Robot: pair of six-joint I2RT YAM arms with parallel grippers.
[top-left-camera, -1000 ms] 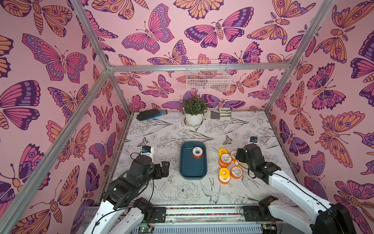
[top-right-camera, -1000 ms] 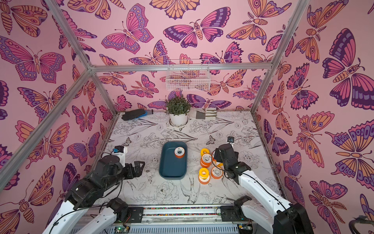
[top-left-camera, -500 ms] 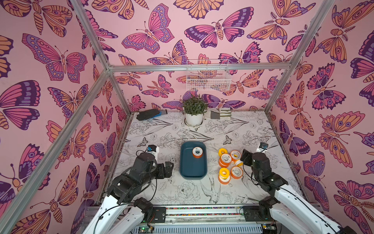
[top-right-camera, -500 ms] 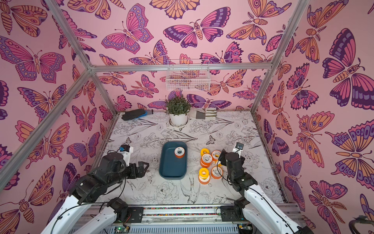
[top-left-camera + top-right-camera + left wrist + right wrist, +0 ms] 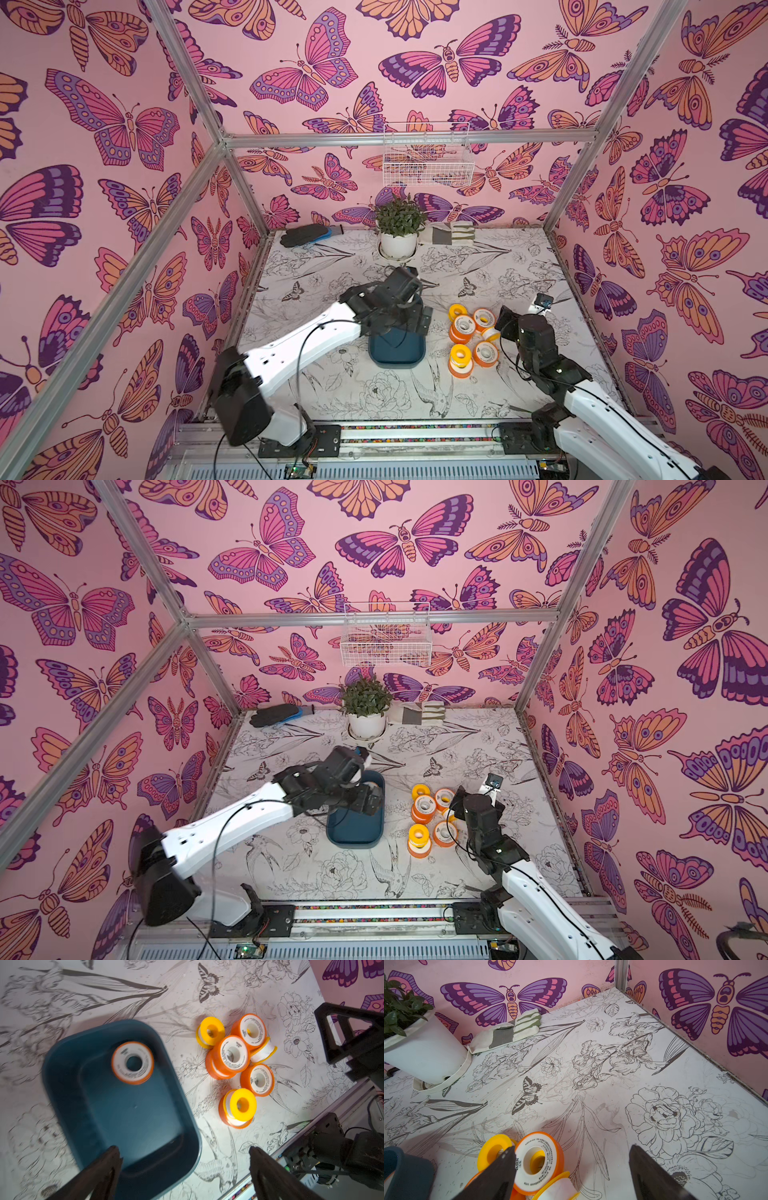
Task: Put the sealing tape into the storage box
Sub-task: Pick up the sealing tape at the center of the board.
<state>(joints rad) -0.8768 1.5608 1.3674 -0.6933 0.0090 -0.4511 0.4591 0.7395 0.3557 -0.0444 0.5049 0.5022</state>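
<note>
Finds the left gripper spread wide and empty, hanging over the 12 o'clock end of the storage box. Shows one orange sealing tape spool lying flat inside that box, near a corner. Puts the other spools in a tight cluster on the table at the box's 3 o'clock, some stacked. Has the right gripper wide too, gripping nothing, at the cluster's 3 o'clock; cannot tell contact. Sets a potted plant, dark glove and striped glove at 12 o'clock, along the back wall.
</note>
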